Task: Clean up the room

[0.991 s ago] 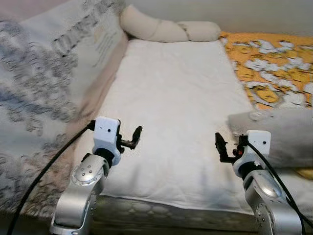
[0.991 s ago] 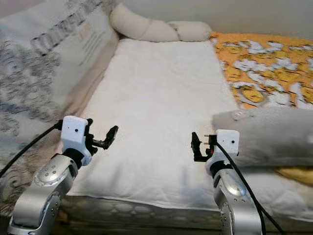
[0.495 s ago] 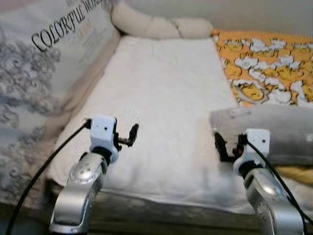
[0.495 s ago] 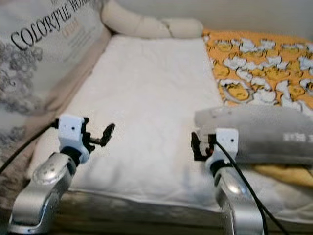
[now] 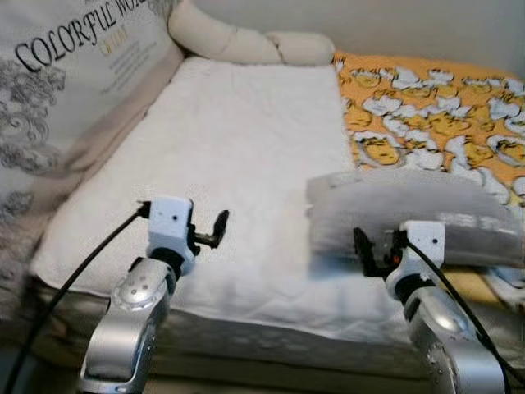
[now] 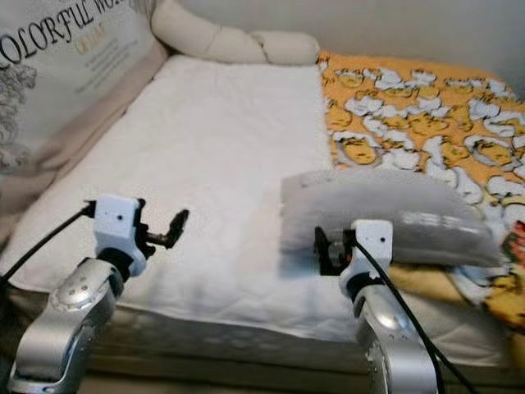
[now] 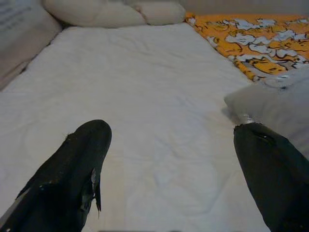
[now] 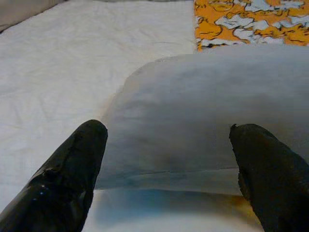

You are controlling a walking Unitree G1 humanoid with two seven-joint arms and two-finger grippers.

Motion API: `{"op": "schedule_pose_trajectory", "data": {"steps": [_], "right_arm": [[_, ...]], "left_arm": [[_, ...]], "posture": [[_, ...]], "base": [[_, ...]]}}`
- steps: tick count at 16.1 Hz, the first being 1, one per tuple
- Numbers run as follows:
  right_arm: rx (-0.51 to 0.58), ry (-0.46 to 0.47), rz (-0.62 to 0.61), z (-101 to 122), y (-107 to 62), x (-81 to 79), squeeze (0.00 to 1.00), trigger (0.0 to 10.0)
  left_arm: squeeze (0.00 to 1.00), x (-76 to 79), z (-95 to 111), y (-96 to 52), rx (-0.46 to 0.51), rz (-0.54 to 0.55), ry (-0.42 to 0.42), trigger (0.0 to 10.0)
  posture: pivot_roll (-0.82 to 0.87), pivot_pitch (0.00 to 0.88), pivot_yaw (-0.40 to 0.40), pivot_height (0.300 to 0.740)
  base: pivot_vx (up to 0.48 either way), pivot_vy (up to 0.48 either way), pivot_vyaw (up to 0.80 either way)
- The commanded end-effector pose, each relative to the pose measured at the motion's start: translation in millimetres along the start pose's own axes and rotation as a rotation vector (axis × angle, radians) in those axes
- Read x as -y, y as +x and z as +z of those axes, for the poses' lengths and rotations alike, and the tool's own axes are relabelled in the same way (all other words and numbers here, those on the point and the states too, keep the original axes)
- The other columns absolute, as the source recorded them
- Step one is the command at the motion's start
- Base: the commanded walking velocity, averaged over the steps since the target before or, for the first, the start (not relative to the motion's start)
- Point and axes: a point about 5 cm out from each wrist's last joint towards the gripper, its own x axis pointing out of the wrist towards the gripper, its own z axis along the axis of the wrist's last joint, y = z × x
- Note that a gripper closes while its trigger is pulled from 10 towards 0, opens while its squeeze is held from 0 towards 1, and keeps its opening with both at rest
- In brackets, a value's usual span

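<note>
A grey pillow [image 5: 410, 212] lies across the near right part of the bed, partly on the white mattress pad [image 5: 238, 156] and partly on the orange patterned blanket [image 5: 435, 115]. My right gripper [image 5: 367, 253] is open and hovers just in front of the pillow's near edge; in the right wrist view the pillow [image 8: 212, 116] lies between and beyond the spread fingers [image 8: 72, 179]. My left gripper [image 5: 217, 230] is open over the near left of the mattress pad [image 7: 145, 96], holding nothing.
A large printed cushion [image 5: 74, 90] leans along the bed's left side. Cream pillows [image 5: 246, 45] lie at the head of the bed. The bed's front edge [image 5: 246, 328] runs just under my arms.
The camera has moved right, so the whole scene has shifted left. The grey pillow now sits right in front of my right gripper. Both grippers stay open.
</note>
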Motion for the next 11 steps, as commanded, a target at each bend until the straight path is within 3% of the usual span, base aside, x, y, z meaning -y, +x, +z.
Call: {"op": "schedule_pose_trajectory", "data": {"steps": [1,4,8,11], "right_arm": [[-0.014,0.000,-0.019,-1.7,-3.0,5.0,0.00,10.0],[-0.019,-0.013,-0.003,-3.2,-4.1,0.3,0.00,10.0],[-0.019,-0.036,0.011,-3.2,-3.8,-2.4,0.00,10.0],[-0.005,0.012,-0.014,-1.5,-3.2,0.4,0.00,10.0]], "left_arm": [[0.00,6.1,1.7,1.4,0.005,-0.026,-0.005,10.0],[0.00,3.7,3.0,0.9,0.011,-0.045,-0.003,10.0],[0.00,4.5,2.7,0.6,0.010,-0.053,-0.003,10.0],[0.00,3.6,2.6,0.4,0.009,-0.057,-0.003,10.0]], "posture": [[0.01,0.000,0.000,0.740],[0.01,0.000,0.004,0.740],[0.01,0.000,0.003,0.740],[0.01,0.000,0.002,0.740]], "base": [[0.000,0.000,0.00],[0.000,0.000,0.00],[0.275,0.000,0.23],[0.292,0.000,0.17]]}}
